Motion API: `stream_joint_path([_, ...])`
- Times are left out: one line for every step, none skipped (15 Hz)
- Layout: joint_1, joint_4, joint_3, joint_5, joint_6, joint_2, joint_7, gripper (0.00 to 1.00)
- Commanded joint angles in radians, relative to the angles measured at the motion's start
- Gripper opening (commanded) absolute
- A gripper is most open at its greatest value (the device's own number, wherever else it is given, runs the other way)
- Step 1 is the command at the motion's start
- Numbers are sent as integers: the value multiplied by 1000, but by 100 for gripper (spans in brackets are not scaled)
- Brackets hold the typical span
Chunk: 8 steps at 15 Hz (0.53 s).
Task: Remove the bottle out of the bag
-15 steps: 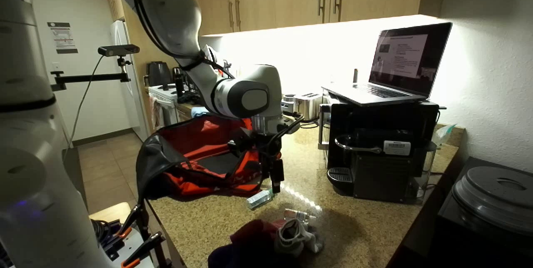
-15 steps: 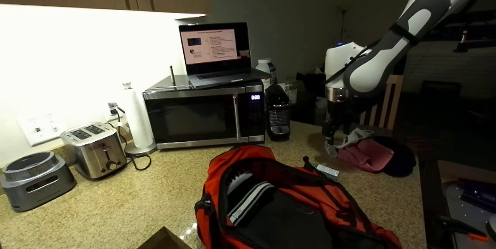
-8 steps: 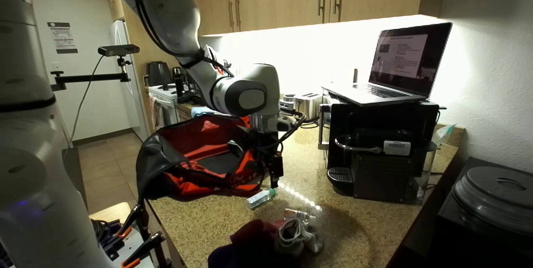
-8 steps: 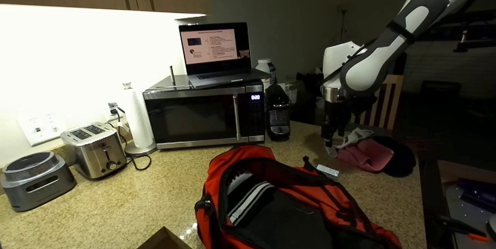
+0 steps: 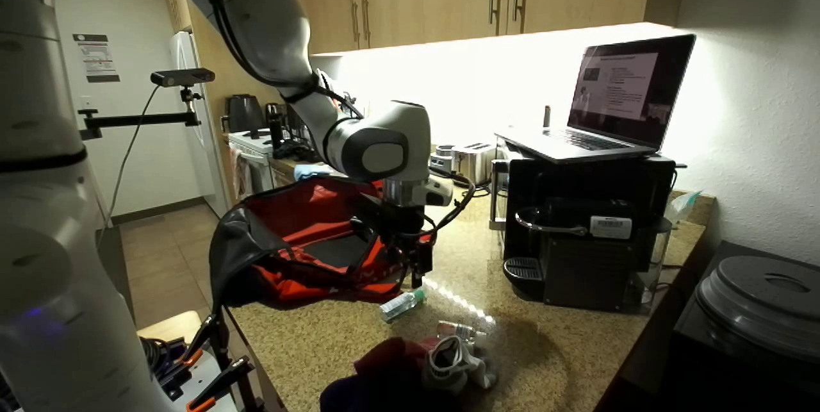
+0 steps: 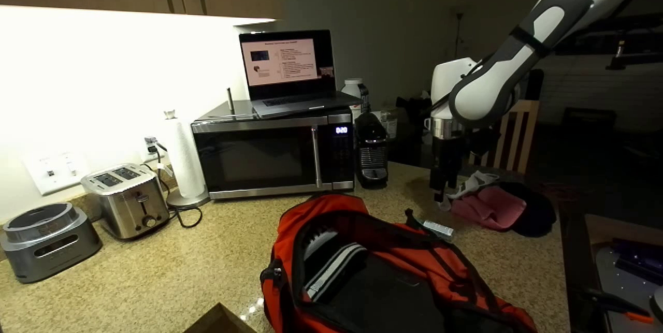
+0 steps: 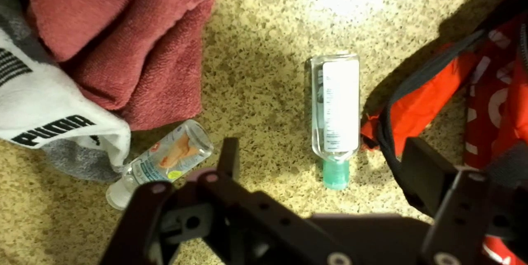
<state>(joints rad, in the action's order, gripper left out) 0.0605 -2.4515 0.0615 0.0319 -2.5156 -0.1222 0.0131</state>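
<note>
The bag (image 5: 291,207), red with black trim, lies slumped and unzipped on the counter; its red side (image 6: 298,229) and striped dark lining or cloth show in an exterior view. Outside it, close to its edge, a clear bottle (image 7: 340,108) with a green cap lies on its side, also seen as a pale label (image 6: 438,229). Farther off, a clear bottle with a white cap (image 7: 165,160) lies against a sock. My gripper (image 7: 324,150) hangs above the counter, wide open, its fingers either side of the green cap in the wrist view, touching neither bottle. Its right finger overlaps the bag's trim there.
A dark-red cloth (image 7: 165,50) and a white-grey sock (image 7: 62,100) are heaped beside the white-capped bottle. A coffee machine (image 5: 583,264) and a microwave (image 6: 269,159) with a laptop (image 6: 290,74) on top stand along the wall. A brown box corner (image 6: 220,320) shows near the bag.
My gripper has shifted a little towards the bag's side, and the green cap that a finger covered in an exterior view now shows. Jaws stay open; bottles and bag have not moved.
</note>
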Motion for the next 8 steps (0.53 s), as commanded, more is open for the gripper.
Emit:
stream_joint_path([16,17,-23,91,16,-39,124,100])
stream_joint_path([14,20,-26,99,15,-53,133,100])
stream_joint_path([16,24,-32,118,19,-64,158,100])
stream_joint_path([19,29,-36,129,23,-76,170,100])
stream_joint_path([20,33,-40,137,27,-87,181,100])
stream_joint_path([23,39,-44,143,30,-99,189,100])
stream_joint_path([25,44,-47,145,33,-111,195,100])
stream_joint_path([26,50,-48,147,35,-122,199,100])
